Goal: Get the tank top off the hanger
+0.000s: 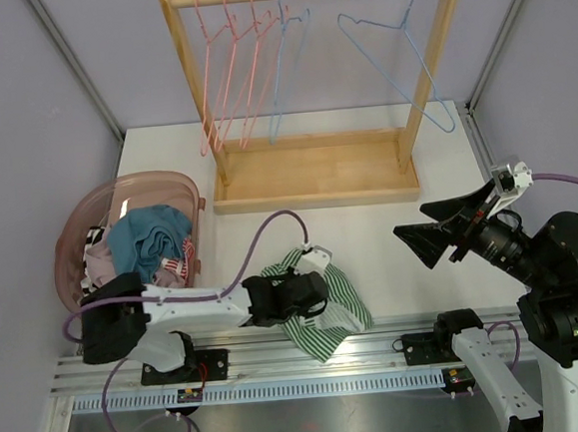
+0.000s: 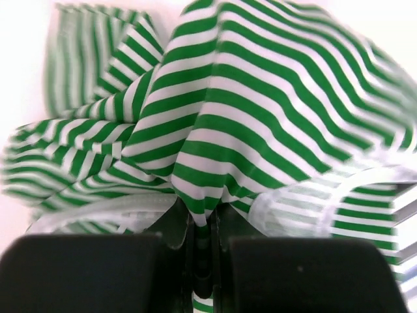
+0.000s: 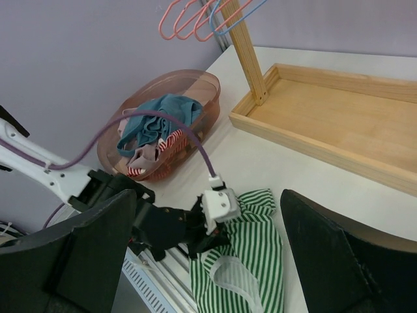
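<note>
One tank top (image 1: 342, 312) | green-white striped, crumpled on table (image 1: 390, 228) | left gripper (image 2: 202, 254) pinching a fold | right gripper (image 1: 410, 221) released

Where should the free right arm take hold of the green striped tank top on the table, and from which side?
The tank top lies crumpled, with the left gripper shut on a fold toward its left. Probably best to grip the free right edge near the white-trimmed opening, with the open right gripper coming down from the right, clear of that arm.

Bright, even light — tank top (image 2: 260, 130) blurred close-up.
</note>
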Robot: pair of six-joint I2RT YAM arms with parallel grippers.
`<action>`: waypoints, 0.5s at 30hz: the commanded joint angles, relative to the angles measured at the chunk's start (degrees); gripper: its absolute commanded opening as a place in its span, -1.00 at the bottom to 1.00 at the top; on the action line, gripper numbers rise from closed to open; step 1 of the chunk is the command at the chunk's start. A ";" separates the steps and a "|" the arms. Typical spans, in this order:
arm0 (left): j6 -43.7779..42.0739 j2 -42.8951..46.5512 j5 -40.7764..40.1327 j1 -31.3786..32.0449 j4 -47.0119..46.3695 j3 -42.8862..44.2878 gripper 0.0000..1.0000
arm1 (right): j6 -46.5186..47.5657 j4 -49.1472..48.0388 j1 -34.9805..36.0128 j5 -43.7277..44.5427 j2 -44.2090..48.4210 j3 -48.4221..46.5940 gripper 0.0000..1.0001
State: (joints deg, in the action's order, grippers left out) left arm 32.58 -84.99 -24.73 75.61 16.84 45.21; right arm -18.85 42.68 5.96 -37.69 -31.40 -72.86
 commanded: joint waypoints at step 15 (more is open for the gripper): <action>17.97 31.80 -38.99 -5.99 51.62 21.58 -1.00 | -1.63 -4.09 -0.16 -0.28 0.11 -1.49 0.99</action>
State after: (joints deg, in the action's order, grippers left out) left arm 48.10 -56.69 -54.04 71.96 59.81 62.41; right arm -19.55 41.76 5.96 -37.60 -31.40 -72.86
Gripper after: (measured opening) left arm 0.052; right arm 0.993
